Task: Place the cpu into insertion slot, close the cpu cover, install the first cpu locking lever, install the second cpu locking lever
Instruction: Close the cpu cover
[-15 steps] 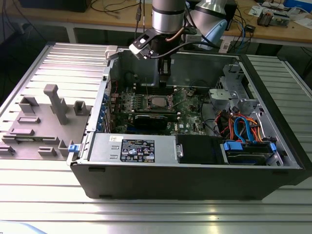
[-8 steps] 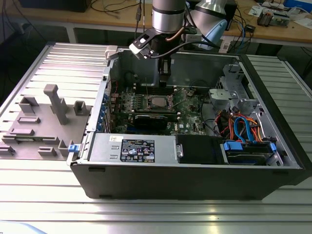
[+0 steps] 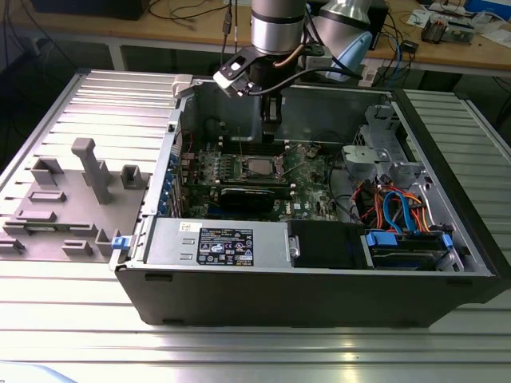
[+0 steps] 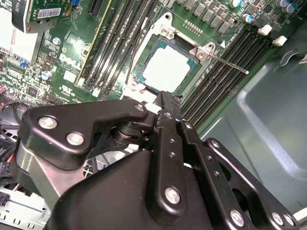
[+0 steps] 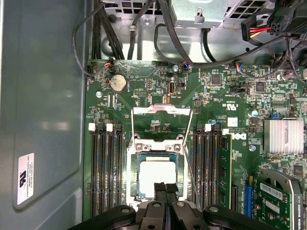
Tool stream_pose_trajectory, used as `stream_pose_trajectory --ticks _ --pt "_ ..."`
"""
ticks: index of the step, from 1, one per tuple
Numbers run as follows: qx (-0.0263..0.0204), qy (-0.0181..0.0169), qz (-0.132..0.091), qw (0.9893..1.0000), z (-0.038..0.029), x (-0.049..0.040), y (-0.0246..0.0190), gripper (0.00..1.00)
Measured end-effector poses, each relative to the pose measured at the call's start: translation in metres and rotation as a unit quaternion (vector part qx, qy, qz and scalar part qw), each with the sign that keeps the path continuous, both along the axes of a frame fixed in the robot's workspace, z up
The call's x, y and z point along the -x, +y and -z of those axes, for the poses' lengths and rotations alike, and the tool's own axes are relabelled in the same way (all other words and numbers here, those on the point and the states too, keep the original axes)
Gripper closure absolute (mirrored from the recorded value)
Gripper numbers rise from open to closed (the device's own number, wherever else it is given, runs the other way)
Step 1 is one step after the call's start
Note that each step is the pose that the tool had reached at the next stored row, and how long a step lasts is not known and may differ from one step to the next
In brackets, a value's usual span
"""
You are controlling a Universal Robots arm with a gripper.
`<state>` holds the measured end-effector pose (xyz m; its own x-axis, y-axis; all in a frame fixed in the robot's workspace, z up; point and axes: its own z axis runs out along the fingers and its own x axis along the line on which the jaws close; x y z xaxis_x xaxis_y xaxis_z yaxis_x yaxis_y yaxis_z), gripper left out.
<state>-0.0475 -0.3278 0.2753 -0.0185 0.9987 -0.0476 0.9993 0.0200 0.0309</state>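
- The cpu (image 5: 156,176) lies flat in the insertion slot (image 5: 136,165), silver top up. It looks seated squarely, so I judge the first step done.
- The cpu cover (image 5: 161,109) stands raised on the far side of the socket from me. Its window frame tilts up off the chip, so the socket is not yet closed.
- A locking lever (image 4: 229,64), a thin rod, juts free over the black memory slots (image 4: 225,79). It is unlatched, which fits an open cover.
- My pincer (image 5: 166,188) is pressed together and pinches nothing. Its tips hang low over the socket edge nearest me, just beside the chip. I judge the closed tips serve as one narrow pusher, not a grasp.
- The first wrist view gives the raised cover and the green motherboard (image 5: 144,81) head-on. The second wrist view shows the lever's free end clearly.
- The exterior view adds the open computer case (image 3: 319,295) lying on the ribbed table (image 3: 80,335), my arm reaching in from above. A grey fixture (image 3: 80,191) sits on the exterior view's left.
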Motion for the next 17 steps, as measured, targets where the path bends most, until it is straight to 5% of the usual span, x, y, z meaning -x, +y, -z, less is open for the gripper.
stream_pose_trajectory --ticks 17 --pt "0.0 0.0 0.0 1.0 -0.0061 -0.0002 0.0 0.89"
